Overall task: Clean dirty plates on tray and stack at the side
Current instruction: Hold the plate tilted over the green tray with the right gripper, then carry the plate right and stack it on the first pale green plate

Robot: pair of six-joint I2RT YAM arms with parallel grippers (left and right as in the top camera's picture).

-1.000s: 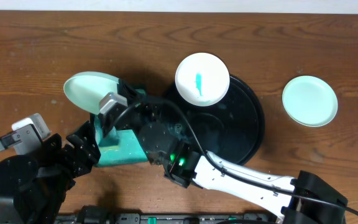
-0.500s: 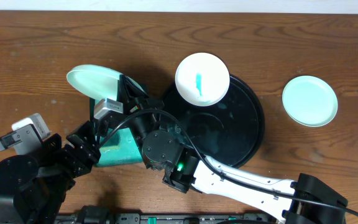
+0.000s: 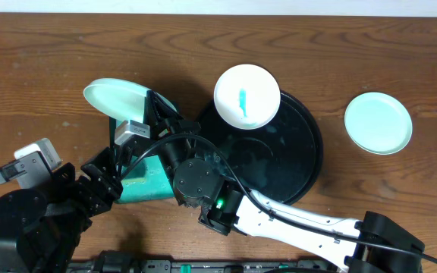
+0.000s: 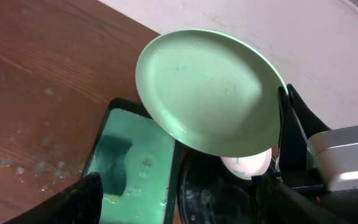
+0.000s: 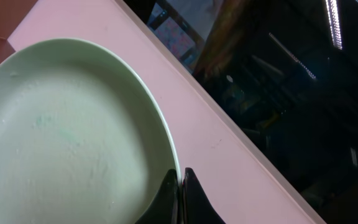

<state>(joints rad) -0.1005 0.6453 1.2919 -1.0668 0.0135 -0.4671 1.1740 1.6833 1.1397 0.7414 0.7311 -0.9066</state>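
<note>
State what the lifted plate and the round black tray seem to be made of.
The lifted plate looks like plastic or melamine: pale mint, thin rim, soft satin sheen. The round black tray is probably plastic or lacquered: glossy, with wet-looking highlights.

My black claw pinches a pale mint plate with faint green flecks. Just below the claw lies a teal tray, dark-rimmed. To the claw's right, 1 white plate bears a teal streak over a glossy black tray; farther right, 1 plain mint plate. The table is brown woodgrain.
</note>
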